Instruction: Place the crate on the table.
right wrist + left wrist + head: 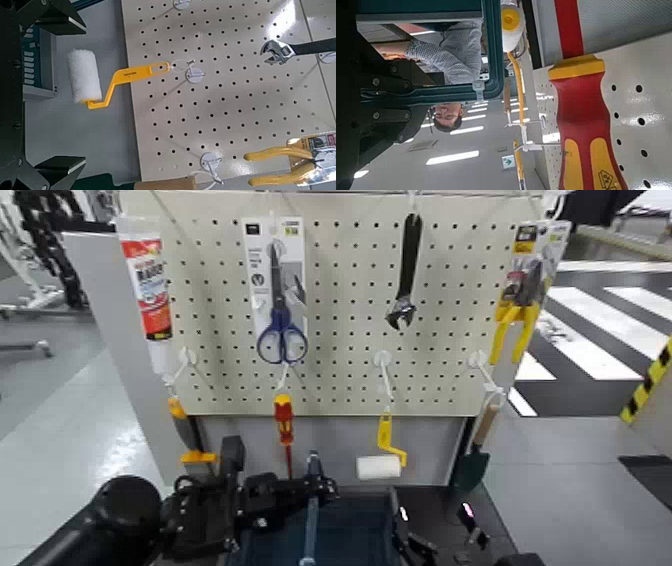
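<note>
The dark blue crate sits low in the middle of the head view, its thin bar handle running across it. Its lower part is cut off, so I cannot tell whether it rests on the glossy black table. My left gripper is at the crate's bar handle. In the left wrist view the left gripper is closed around the crate's bar handle. My right gripper is at the crate's right side. In the right wrist view the right gripper stands wide open beside the ribbed wall.
A cream pegboard stands close behind the crate with scissors, a wrench, pliers, a red screwdriver and a yellow-handled paint roller hanging low. A person shows beyond the crate in the left wrist view.
</note>
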You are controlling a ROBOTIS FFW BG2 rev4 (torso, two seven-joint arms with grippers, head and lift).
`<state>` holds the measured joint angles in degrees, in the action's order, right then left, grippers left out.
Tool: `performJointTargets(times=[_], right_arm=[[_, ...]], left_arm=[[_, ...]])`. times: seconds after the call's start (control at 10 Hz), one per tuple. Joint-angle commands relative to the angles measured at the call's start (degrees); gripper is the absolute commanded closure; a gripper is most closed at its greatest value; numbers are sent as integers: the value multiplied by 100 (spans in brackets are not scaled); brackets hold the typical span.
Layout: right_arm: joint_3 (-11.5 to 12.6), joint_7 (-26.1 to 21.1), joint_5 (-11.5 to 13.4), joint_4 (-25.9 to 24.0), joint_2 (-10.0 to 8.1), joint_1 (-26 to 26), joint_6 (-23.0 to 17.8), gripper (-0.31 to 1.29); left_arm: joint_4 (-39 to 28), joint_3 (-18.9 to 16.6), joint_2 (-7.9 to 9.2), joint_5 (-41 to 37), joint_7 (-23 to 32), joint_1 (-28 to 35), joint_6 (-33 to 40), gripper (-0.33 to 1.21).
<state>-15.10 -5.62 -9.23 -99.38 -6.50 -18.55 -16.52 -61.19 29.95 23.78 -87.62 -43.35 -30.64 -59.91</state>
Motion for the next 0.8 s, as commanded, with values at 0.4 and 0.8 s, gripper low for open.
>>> performJointTargets(times=[0.4,0.8], right_arm=[[-2,9,-9,-2,0,-8,0,15],[15,9,-26,-11,0,-35,0,15]], left_arm=[[72,81,-22,8,-59,-29,163,85],[-236,-209,-49,228,116,129,348,32]])
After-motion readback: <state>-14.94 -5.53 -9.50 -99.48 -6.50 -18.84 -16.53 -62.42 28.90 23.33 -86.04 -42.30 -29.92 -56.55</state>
